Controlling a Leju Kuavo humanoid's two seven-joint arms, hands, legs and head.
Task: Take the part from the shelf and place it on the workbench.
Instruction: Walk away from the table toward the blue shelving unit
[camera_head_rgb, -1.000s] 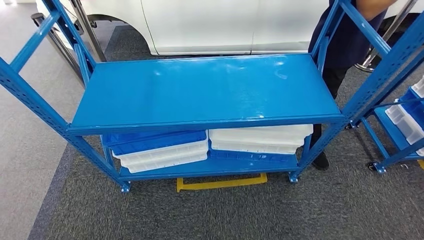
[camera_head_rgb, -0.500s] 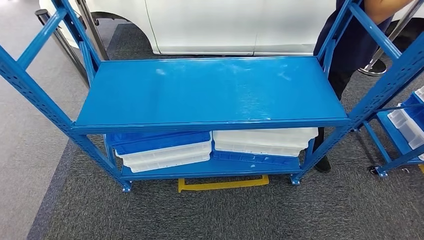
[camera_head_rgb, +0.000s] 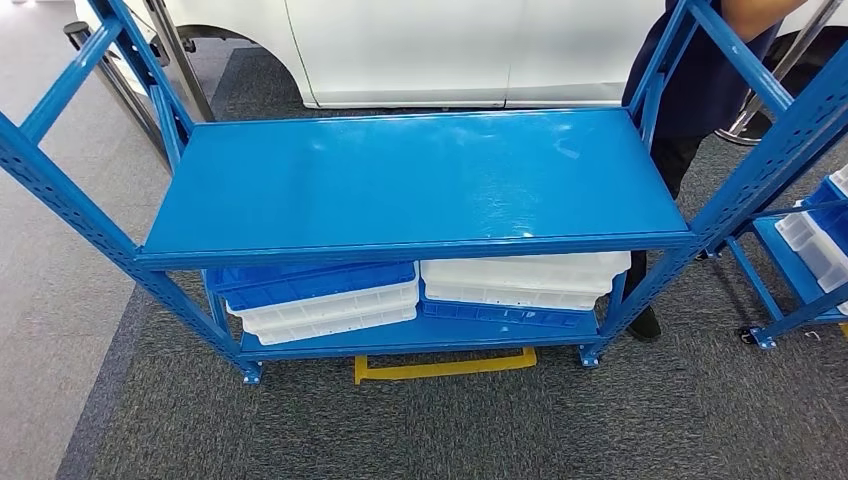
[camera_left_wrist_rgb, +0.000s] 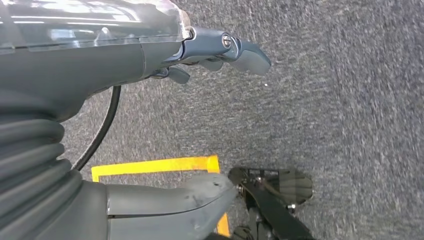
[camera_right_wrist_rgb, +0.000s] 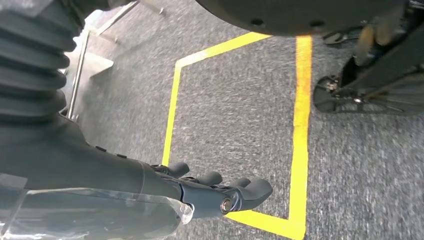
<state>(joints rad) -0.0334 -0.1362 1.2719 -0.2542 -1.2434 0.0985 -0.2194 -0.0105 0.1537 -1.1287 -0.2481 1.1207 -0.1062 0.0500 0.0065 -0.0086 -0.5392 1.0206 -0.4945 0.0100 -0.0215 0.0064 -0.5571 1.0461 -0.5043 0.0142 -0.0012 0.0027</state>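
Grey carpet (camera_head_rgb: 500, 420) lies under a blue shelf (camera_head_rgb: 420, 180) whose lower level carries stacked blue and white trays (camera_head_rgb: 320, 300); no part can be made out on it. Over carpet, the left hand (camera_left_wrist_rgb: 165, 125) has its fingers apart, holding nothing. The right hand (camera_right_wrist_rgb: 200, 192) hangs over yellow floor tape (camera_right_wrist_rgb: 300, 125), fingers loosely extended, holding nothing.

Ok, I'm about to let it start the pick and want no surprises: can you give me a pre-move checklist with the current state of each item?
1. Left hand free: ok, fingers apart over carpet, holding nothing.
2. Right hand free: ok, holding nothing.
3. Part located: not ok, the middle shelf is bare and no part shows.
4. Lower shelf contents: stacked blue and white trays; whether they hold a part, cannot tell.
5. Surroundings clear: not ok, a person stands at the rack's far right corner.
6. Workbench located: cannot tell.
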